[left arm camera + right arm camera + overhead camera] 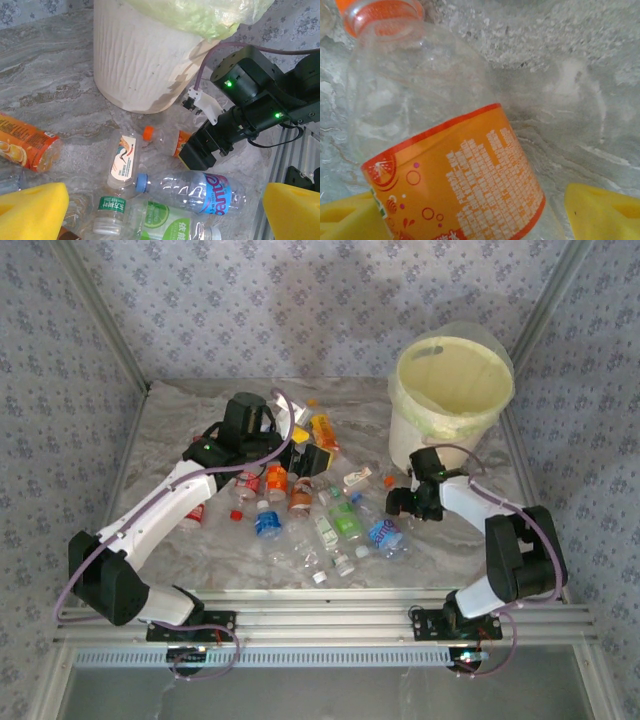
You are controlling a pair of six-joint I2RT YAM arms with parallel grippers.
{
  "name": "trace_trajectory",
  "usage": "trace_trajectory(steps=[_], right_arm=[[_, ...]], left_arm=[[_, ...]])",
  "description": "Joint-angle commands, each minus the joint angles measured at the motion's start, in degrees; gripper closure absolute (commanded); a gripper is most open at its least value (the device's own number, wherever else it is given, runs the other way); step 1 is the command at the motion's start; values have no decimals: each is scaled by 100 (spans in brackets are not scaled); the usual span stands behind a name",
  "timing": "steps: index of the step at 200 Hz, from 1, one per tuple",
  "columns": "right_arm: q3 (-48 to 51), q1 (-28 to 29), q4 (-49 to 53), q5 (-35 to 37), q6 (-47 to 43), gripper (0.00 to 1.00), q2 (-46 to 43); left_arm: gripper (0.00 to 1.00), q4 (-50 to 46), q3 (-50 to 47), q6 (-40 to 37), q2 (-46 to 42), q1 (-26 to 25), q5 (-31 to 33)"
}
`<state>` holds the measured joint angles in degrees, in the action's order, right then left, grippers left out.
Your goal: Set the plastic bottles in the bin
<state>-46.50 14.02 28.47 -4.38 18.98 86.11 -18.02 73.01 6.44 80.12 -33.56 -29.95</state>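
Note:
Several plastic bottles [330, 525] lie scattered across the middle of the marble table. The bin [450, 425], a white bucket with a pale yellow-green liner, stands at the back right, and its wall [135, 60] is close by in the left wrist view. My right gripper [477, 215] is low at the table, open, with its yellow pads [602, 210] on either side of a clear orange-label bottle [455, 170] with an orange cap; the right pad stands apart from it. My left gripper [160, 215] hangs open above a blue-label bottle [200, 190] and a green-label one [165, 222].
An orange-label bottle [25, 145] lies at the left. Loose caps [236, 514] sit among the bottles. An aluminium rail [320, 620] runs along the near edge. Patterned walls close in the back and sides. My right gripper [400, 502] sits just in front of the bin.

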Motion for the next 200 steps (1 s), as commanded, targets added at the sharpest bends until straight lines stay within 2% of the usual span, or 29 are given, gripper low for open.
trace_trajectory(steps=[1, 45, 90, 163, 200], right_arm=[[-244, 19, 124, -117, -47, 14, 201], [-146, 246, -125, 69, 57, 24, 247], [124, 366, -280, 391, 136, 34, -197], [579, 178, -201, 330, 245, 35, -1319], [508, 36, -195, 192, 198, 34, -1200]], left_arm=[[0, -81, 276, -116, -108, -76, -10], [0, -149, 310, -173, -96, -126, 25], [0, -149, 319, -145, -96, -135, 1], [0, -156, 320, -129, -119, -195, -1], [1, -174, 340, -136, -136, -217, 3]])
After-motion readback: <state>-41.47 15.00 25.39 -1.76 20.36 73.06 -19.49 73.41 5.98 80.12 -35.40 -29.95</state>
